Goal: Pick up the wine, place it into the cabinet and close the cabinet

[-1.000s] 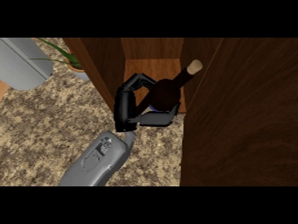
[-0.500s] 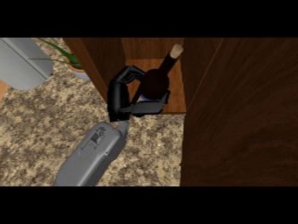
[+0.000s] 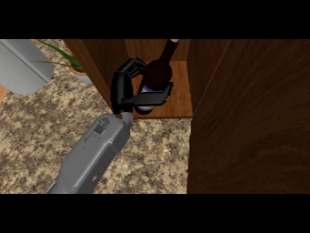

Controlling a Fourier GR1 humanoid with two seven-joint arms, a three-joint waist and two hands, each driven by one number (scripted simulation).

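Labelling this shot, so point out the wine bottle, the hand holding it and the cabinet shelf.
wine bottle (image 3: 159, 75), head view, dark body.
hand (image 3: 125, 88), head view, back of hand.
cabinet shelf (image 3: 179, 93), head view, bare wood.

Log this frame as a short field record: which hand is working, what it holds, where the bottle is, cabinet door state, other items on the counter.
active hand: left hand, forearm coming in from the lower edge
grip: fingers and thumb curled round the wine bottle
bottle position: inside the cabinet opening, over its wooden shelf, neck pointing toward the back
bottle released: no
cabinet door: open, at the view's right
right hand: not in view
other items: potted plant and a grey appliance on the granite counter
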